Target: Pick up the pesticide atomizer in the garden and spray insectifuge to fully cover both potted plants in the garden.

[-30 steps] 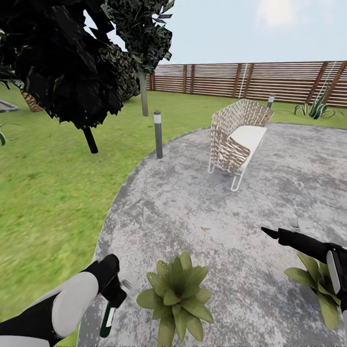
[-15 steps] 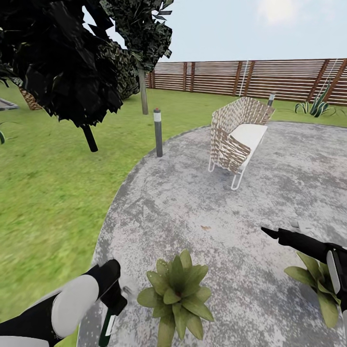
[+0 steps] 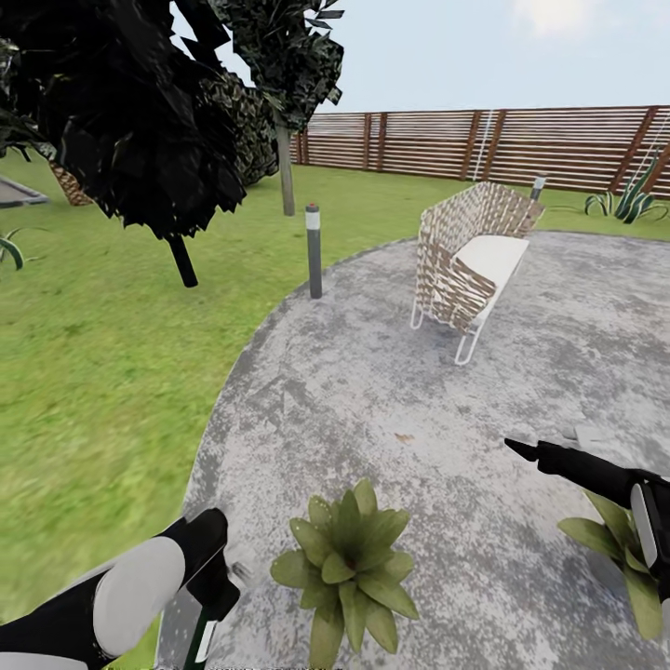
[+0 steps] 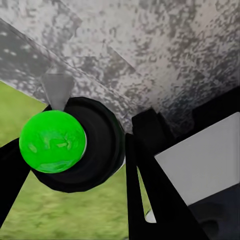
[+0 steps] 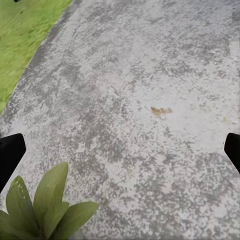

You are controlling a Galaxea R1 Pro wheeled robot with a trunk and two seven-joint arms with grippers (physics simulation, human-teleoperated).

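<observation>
The left gripper is clamped on the atomizer, low beside the near plant; judged light, rigid and slippery, it is best held mid-body; the right gripper hangs spread, empty.

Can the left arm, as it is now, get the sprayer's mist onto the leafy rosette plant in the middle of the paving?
Probably yes. The left hand grips the green-and-white pesticide atomizer right beside the broad-leaved green rosette plant, with bare grey paving between them and nothing in the way; its aim is unclear.
</observation>
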